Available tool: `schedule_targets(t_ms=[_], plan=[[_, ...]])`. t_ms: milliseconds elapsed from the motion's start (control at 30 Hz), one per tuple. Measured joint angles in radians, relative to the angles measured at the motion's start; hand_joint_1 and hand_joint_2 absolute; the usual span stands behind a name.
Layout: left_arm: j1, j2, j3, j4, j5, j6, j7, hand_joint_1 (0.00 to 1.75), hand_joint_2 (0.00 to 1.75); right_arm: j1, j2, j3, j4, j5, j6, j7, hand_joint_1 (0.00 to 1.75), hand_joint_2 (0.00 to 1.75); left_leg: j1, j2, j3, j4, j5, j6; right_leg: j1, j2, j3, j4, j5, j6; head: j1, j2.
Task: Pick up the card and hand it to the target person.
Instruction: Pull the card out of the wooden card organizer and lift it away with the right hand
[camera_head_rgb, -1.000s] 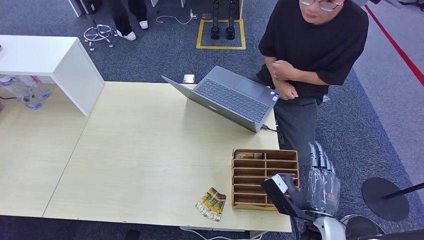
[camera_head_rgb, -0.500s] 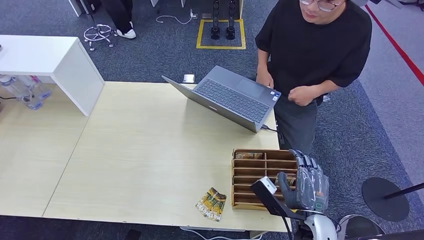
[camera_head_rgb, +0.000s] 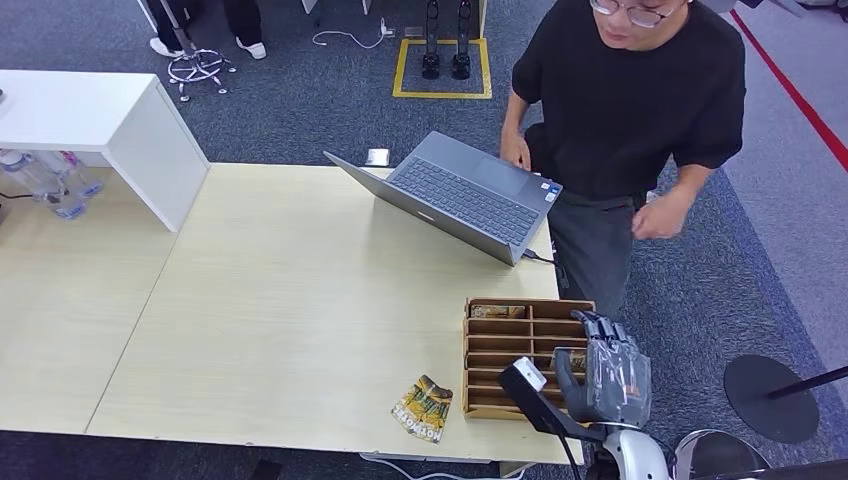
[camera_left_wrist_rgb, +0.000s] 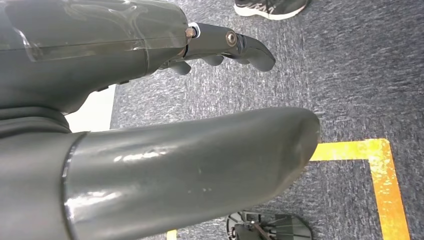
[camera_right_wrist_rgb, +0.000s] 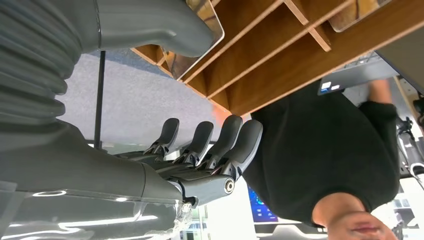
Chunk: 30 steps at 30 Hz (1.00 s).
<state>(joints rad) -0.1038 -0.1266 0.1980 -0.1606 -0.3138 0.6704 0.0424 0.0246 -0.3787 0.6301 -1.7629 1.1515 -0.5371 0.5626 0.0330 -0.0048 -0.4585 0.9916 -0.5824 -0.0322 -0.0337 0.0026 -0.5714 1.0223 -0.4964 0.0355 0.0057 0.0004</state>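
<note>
A loose card (camera_head_rgb: 422, 408) lies flat on the table (camera_head_rgb: 280, 320), just left of the wooden card rack (camera_head_rgb: 528, 356). More cards sit in the rack's slots — 1 (camera_right_wrist_rgb: 192, 50) is beside the thumb. The right hand (camera_head_rgb: 608, 375) hovers at the rack's right end, fingers apart, holding nothing. Thin, light, probably slick; pinch an exposed edge. The person (camera_head_rgb: 630, 110) sits beyond.
</note>
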Motion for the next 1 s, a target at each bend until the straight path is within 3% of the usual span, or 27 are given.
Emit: schedule_targets(t_ms=[100,500,1000], plan=[[0.0,0.0,0.0,0.0,0.0,0.0,0.002,0.0,0.0,-0.001,-0.004,0.002,0.008,0.011,0.009,0.005,1.0,1.75,0.0,0.0,0.0,0.0,0.0,0.0,0.0,0.0,0.0,0.0,0.0,0.0,0.0,0.0],[0.0,0.0,0.0,0.0,0.007,0.0,0.001,0.0,0.0,-0.002,-0.024,0.016,0.019,0.043,0.027,0.028,0.81,1.75,0.0,0.0,0.0,0.0,0.0,0.0,0.0,0.0,0.0,0.0,0.0,0.0,0.0,0.0],[0.0,0.0,0.0,0.0,0.009,0.0,-0.001,0.0,0.0,-0.002,-0.028,0.025,0.019,0.047,0.034,0.03,0.89,1.75,0.0,0.0,0.0,0.0,0.0,0.0,0.0,0.001,0.0,0.0,0.0,0.0,0.0,0.0]])
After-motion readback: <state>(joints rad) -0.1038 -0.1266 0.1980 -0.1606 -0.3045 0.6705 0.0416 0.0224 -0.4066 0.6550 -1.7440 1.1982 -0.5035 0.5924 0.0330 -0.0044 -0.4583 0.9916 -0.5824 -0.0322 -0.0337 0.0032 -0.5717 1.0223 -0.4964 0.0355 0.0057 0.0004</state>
